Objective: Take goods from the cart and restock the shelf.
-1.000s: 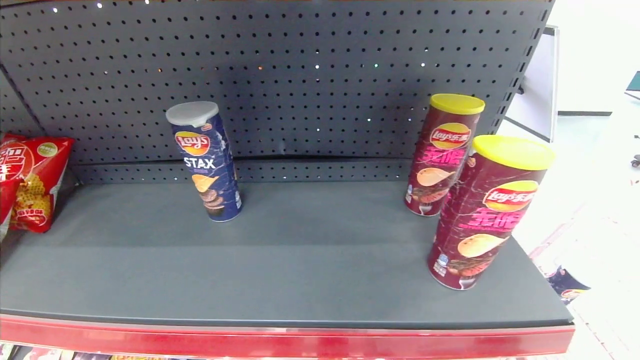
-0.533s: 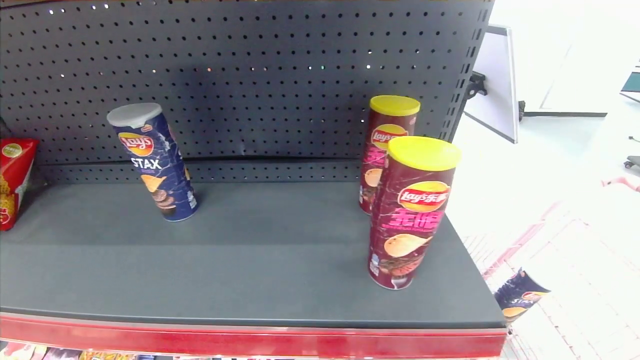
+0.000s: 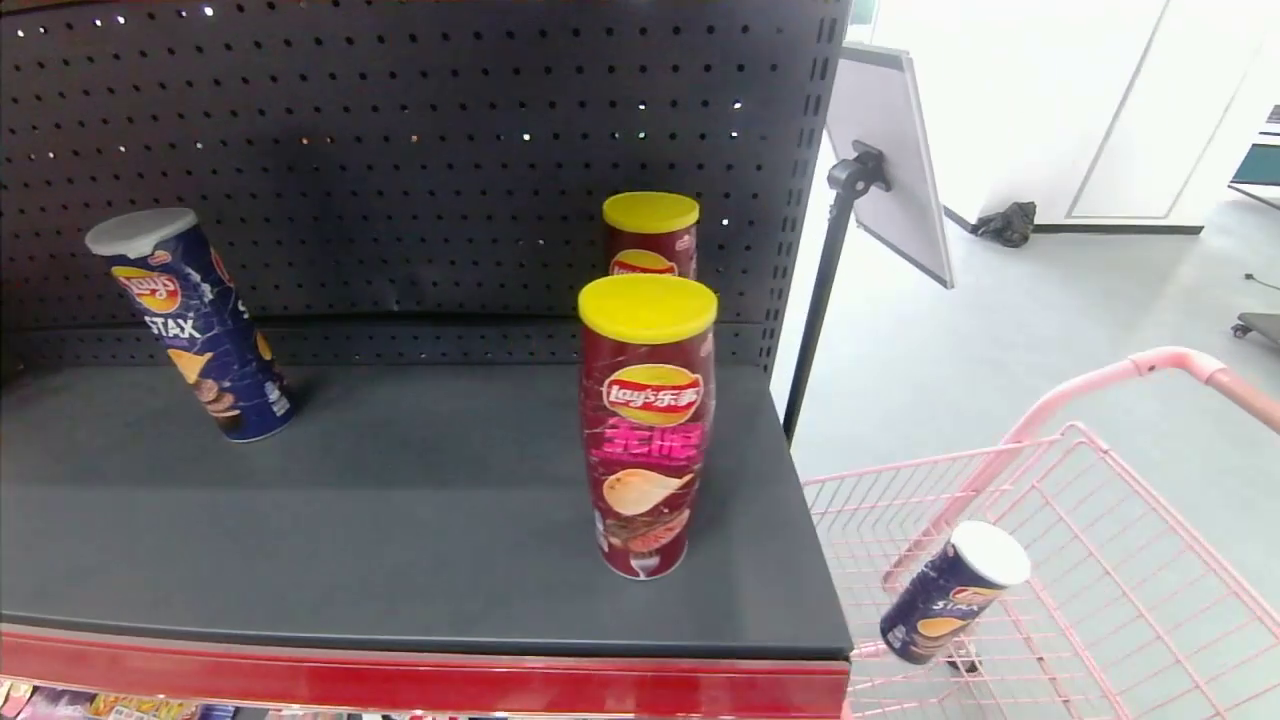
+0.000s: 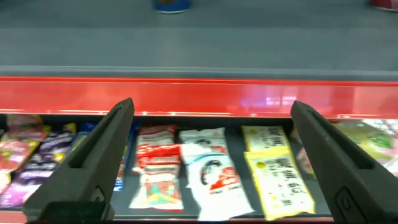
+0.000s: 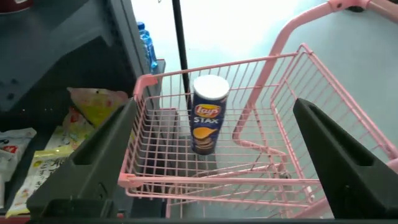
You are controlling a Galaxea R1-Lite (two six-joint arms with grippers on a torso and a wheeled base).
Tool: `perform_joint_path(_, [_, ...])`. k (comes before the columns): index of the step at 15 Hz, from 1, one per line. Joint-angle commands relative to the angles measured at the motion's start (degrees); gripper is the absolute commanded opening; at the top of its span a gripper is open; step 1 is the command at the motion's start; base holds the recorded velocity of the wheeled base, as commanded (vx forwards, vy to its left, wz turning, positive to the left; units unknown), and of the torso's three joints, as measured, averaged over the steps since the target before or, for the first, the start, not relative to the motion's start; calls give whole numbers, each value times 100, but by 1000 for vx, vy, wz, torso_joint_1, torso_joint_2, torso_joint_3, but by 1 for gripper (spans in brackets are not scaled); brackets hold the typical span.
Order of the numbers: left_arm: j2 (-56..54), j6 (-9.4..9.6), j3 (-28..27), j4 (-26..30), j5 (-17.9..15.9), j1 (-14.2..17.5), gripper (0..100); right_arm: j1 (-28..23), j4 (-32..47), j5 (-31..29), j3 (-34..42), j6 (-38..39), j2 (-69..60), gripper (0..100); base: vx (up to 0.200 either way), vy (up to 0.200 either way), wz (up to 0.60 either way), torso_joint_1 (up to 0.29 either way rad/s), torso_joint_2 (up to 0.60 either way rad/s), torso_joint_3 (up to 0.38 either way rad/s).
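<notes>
A dark grey shelf with a red front lip holds a blue chip can with a grey lid at the left, leaning. Two maroon chip cans with yellow lids stand at the right, one in front and one behind it. To the right stands a pink wire cart with one blue chip can upright in it. My right gripper is open, pointing nearly level toward the pink cart, with its blue can between the fingers' line of sight. My left gripper is open, level with the shelf's red lip.
Below the red lip a lower shelf holds several snack packets. More packets lie on a lower shelf beside the cart. A sign board on a black pole stands between shelf and cart. Grey floor lies to the right.
The head camera has turned right: the shelf cans slide left in view, the red snack bags have gone out of frame, and the pink cart with its blue can has come into view.
</notes>
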Motion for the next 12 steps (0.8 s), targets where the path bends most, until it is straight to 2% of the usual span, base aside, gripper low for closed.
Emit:
perform_joint_path(1, [8,-2,1,-1,2,1,100,0,-1,1,0,2,6,100,0,-200,0,2,2,2])
perform_joint_path(10, [8,-11,1,-1,2,1,100,0,-1,1,0,2,6,100,0,-200,0,3,2,1])
perform_joint_path(12, [8,-20,1,-1,2,1,100,0,-1,1,0,2,6,100,0,0,0,0,0,0])
